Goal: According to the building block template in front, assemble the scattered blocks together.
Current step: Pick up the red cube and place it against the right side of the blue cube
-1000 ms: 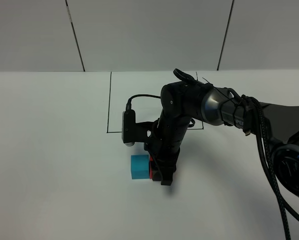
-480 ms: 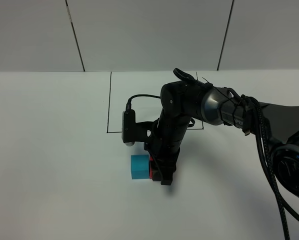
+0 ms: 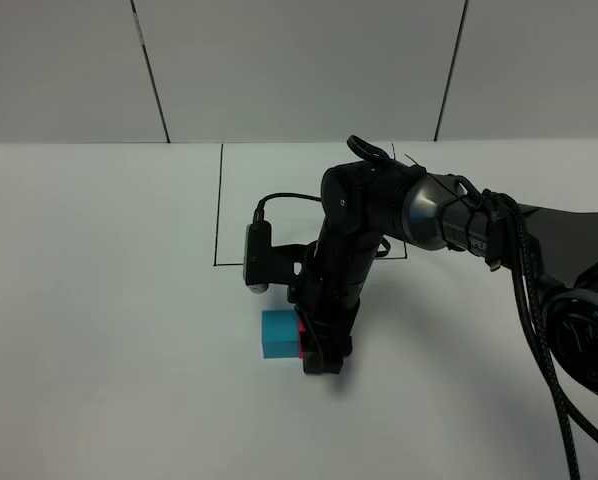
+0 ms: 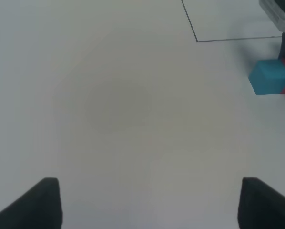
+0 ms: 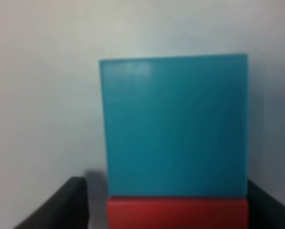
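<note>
Right jaws slack astride the small matte bright-red cube (image 5: 177, 213), a gap showing on one side. The red cube sits flush against the matching cyan-blue cube (image 5: 173, 124) on the white bench (image 3: 99, 300). Joining looks done. Next, I judge, I lift straight clear and nudge neither. Left jaws hang wide and empty, well apart from the cyan-blue cube.

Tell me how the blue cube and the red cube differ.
Colour: the blue cube is cyan, the red cube bright red. Exposure: the blue cube stands in the open, while the red cube sits between the fingers of the right gripper and is mostly hidden in the high view. Position: in that view the blue cube is on the red cube's left. Shared: both rest on the table, touching, and look equal in size.
</note>
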You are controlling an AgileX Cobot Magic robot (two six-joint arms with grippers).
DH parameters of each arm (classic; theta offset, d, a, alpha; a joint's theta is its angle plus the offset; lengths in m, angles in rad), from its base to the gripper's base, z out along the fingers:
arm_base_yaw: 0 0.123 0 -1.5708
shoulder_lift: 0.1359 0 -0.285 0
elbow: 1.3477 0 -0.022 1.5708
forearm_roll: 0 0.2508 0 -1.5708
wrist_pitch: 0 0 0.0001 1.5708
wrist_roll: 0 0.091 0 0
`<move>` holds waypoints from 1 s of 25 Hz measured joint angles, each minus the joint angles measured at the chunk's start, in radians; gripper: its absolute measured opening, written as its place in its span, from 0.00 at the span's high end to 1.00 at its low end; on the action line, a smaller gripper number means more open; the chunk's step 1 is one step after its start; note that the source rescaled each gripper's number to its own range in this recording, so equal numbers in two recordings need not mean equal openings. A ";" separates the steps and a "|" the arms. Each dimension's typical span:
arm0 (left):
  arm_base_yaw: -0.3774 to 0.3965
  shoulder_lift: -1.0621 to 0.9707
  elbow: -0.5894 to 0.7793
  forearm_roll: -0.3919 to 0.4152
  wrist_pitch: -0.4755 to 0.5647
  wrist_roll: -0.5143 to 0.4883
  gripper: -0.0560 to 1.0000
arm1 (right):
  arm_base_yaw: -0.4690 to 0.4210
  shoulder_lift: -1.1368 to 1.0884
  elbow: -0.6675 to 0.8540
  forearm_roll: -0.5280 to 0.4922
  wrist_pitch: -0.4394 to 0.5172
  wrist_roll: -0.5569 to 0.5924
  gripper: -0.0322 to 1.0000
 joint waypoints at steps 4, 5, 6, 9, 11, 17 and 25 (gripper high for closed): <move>0.000 0.000 0.000 0.000 0.000 0.000 0.00 | 0.000 0.000 0.000 0.002 -0.008 0.003 0.54; 0.000 0.000 0.000 0.000 0.000 0.000 0.00 | 0.000 0.000 0.000 0.002 -0.016 0.004 0.54; 0.000 0.000 0.000 0.000 0.000 0.000 0.00 | 0.000 0.000 0.000 0.002 -0.027 0.005 0.54; 0.000 0.000 0.000 0.000 0.000 0.000 0.00 | 0.000 0.000 0.000 0.002 -0.040 0.007 0.53; 0.000 0.000 0.000 0.000 0.000 0.000 0.00 | 0.000 0.000 0.000 0.002 -0.040 0.008 0.53; 0.000 0.000 0.000 0.000 0.000 0.000 0.00 | 0.000 0.000 0.000 -0.002 -0.035 0.037 0.53; 0.000 0.000 0.000 0.000 0.000 0.000 0.00 | 0.003 -0.016 0.003 -0.082 -0.027 0.086 0.51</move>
